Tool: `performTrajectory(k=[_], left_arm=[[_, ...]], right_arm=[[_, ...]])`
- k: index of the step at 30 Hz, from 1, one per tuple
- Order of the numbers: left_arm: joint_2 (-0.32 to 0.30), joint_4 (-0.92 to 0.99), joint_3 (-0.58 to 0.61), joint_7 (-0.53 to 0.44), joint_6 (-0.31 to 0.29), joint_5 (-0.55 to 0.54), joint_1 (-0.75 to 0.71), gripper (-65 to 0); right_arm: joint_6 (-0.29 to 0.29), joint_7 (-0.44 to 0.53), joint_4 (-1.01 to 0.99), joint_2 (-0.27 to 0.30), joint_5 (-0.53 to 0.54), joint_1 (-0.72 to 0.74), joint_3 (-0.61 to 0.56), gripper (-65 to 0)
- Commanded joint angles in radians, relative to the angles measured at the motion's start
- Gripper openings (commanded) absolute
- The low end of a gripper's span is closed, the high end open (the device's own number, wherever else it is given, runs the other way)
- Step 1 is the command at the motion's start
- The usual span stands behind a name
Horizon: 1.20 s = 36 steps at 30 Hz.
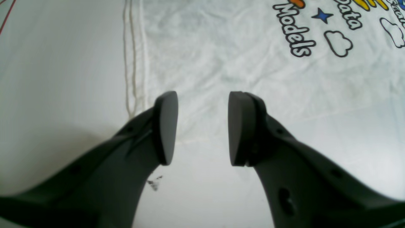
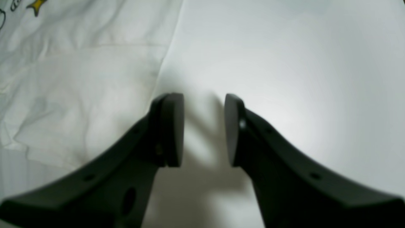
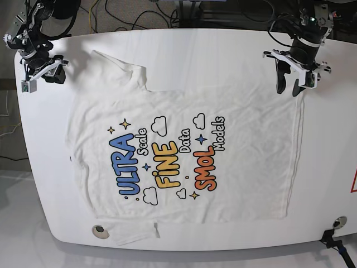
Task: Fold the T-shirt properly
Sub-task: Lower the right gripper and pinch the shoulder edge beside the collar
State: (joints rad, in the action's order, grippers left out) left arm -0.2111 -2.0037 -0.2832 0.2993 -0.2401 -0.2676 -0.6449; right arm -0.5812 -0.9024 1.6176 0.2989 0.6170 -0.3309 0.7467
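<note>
Apparently readying the first fold, the T-shirt (image 3: 184, 162) lay flat, print up, across the table's (image 3: 234, 50) middle, while the left pincer (image 3: 294, 82) and right pincer (image 3: 39, 72) hovered spread and empty at the frame's upper corners.

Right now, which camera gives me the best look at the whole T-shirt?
The base view: the T-shirt lies spread flat, print up, both sleeves visible. The left wrist view shows only its hem corner and some print; the right wrist view shows just a wrinkled edge and a bit of print.
</note>
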Motion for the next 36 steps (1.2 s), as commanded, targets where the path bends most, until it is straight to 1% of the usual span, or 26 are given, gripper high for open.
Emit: performTrajectory(k=[1, 3, 4, 8, 11, 14, 19, 27, 31, 33, 34, 36], left_arm=[[-0.009, -0.012, -0.005, -0.02, 0.002, -0.02, -0.001, -40.7], [-0.01, -0.01, 0.0, -0.014, -0.001, -0.023, 0.001, -40.7], [-0.006, -0.014, 0.0, -0.021, -0.006, -0.022, 0.004, -40.7], [-0.006, -0.017, -0.002, -0.019, -0.005, -0.022, 0.002, -40.8], [-0.005, -0.017, 0.002, -0.016, -0.008, -0.021, 0.001, -40.8], [-0.006, -0.016, 0.008, -0.006, -0.008, -0.023, 0.0, -40.8], [-0.007, -0.014, 0.008, -0.002, -0.011, -0.025, 0.0, -40.5], [-0.007, -0.013, 0.01, -0.001, -0.01, -0.023, -0.003, -40.5], [-0.006, -0.013, 0.008, 0.0, -0.011, -0.027, -0.003, -40.4], [-0.006, -0.012, 0.008, 0.0, -0.011, -0.028, -0.005, -40.3], [-0.004, -0.014, 0.008, 0.001, -0.006, -0.025, -0.004, -40.6], [-0.001, -0.016, 0.008, -0.002, -0.005, -0.022, -0.006, -40.8]], right_arm=[[-0.01, -0.008, 0.016, 0.015, 0.053, 0.004, 0.013, -44.0], [-0.01, -0.019, 0.018, 0.011, 0.063, 0.005, 0.014, -43.9], [-0.005, 0.004, 0.016, 0.011, 0.053, 0.008, 0.016, -43.7], [-0.001, 0.005, -0.007, 0.011, 0.094, 0.035, 0.028, -43.9], [0.001, 0.006, -0.029, 0.008, 0.103, 0.053, 0.026, -44.0], [0.0, 0.008, -0.053, -0.004, 0.103, 0.065, 0.017, -44.0], [0.001, 0.01, -0.052, -0.035, 0.092, 0.071, -0.035, -44.0], [0.009, 0.015, -0.053, -0.038, 0.04, 0.109, -0.165, -43.9], [0.009, 0.017, -0.051, -0.037, 0.012, 0.142, -0.223, -46.3], [0.013, 0.015, -0.06, -0.037, 0.001, 0.152, -0.249, -49.7], [0.013, 0.001, -0.067, -0.033, 0.002, 0.146, -0.23, -45.7], [0.012, 0.003, -0.088, -0.025, 0.009, 0.149, -0.22, -45.7]])
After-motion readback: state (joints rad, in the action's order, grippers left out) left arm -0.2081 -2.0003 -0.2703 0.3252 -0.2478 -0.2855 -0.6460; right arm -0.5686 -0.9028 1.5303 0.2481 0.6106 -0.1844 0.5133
